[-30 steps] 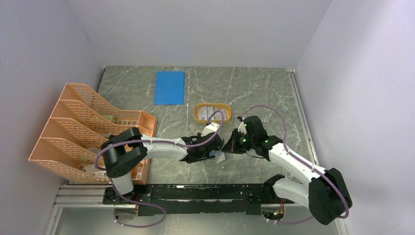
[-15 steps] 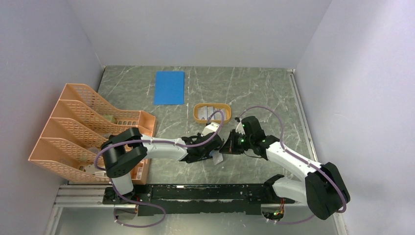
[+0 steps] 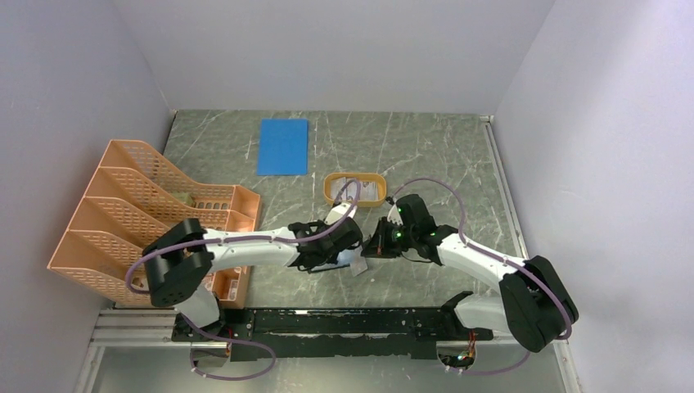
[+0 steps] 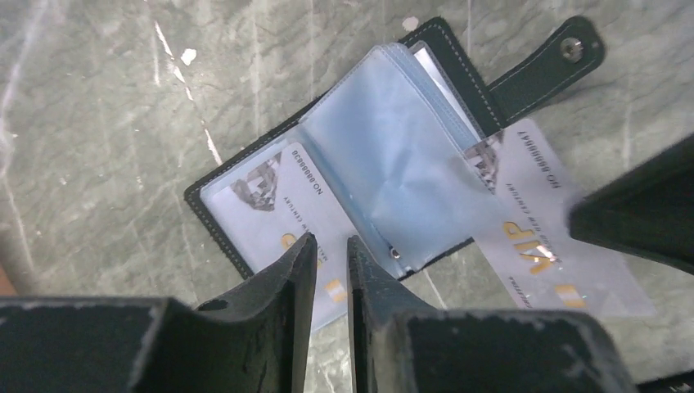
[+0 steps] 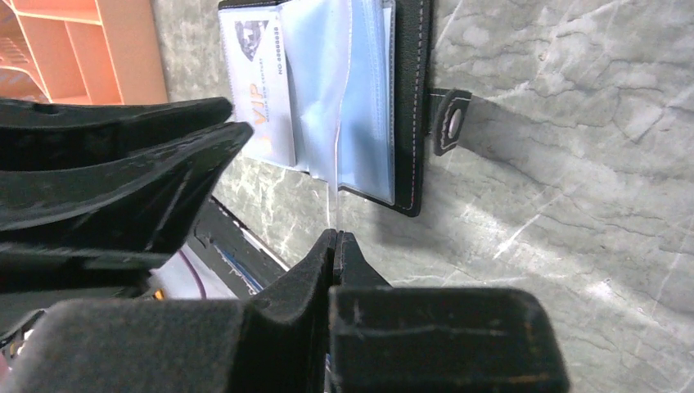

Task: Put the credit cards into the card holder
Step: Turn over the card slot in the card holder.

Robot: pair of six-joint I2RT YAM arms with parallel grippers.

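Orange tray [image 3: 355, 173] lies beyond card holder [image 4: 385, 139].

Both arms reach inward from their bases and meet near the middle of the counter, almost tip to tip. The left arm [image 3: 245, 241] lies low and stretched to the right, and its wrist points downward. The left gripper [image 4: 331, 242] has its jaws a little apart, with only a narrow gap and nothing between them. The right arm [image 3: 479, 258] bends at the elbow and points left. The right gripper [image 5: 335, 239] is closed tight on the edge of a credit card [image 4: 565, 250].
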